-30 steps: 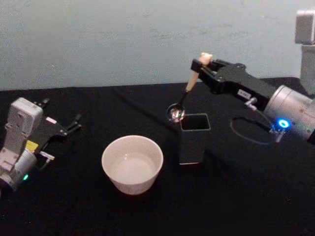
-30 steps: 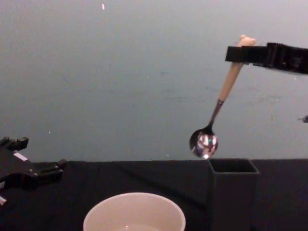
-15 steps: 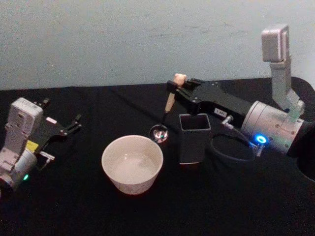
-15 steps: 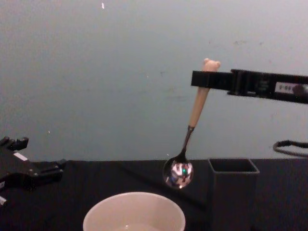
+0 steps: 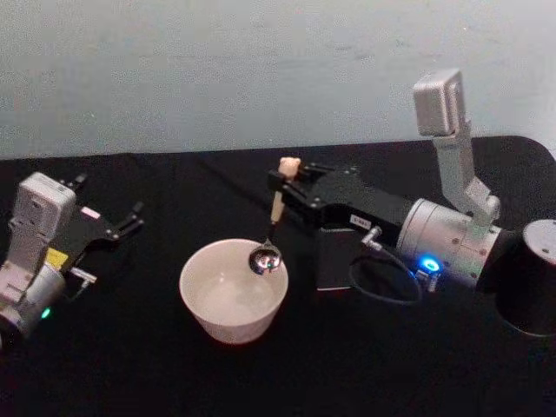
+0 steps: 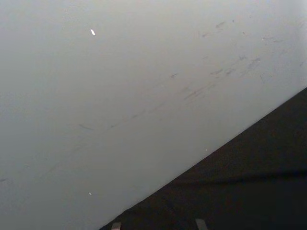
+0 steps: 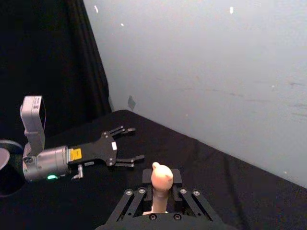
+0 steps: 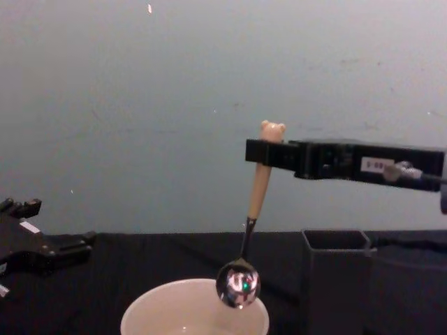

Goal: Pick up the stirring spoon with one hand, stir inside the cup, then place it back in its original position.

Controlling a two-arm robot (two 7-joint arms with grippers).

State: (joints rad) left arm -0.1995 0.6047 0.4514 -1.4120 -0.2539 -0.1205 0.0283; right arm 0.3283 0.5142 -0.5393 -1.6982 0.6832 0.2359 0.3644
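Over the right side of the cup [image 5: 228,328] hangs the stirring spoon [image 5: 276,207], nearly upright, its shiny bowl about level with the rim; whether it has dipped inside I cannot tell. Reaching in from the cup's right, the right gripper [image 5: 280,181] is clamped on the cream handle just under the bear head, above the dark grey holder [image 8: 339,279] that stands just beside the cup. Well to the cup's left the left gripper [image 5: 130,217] lies idle, fingers apart. The spoon looks light and stiff, with a smooth handle that could swivel in so narrow a pinch. That high hold suits stirring, though the cup may slide if knocked
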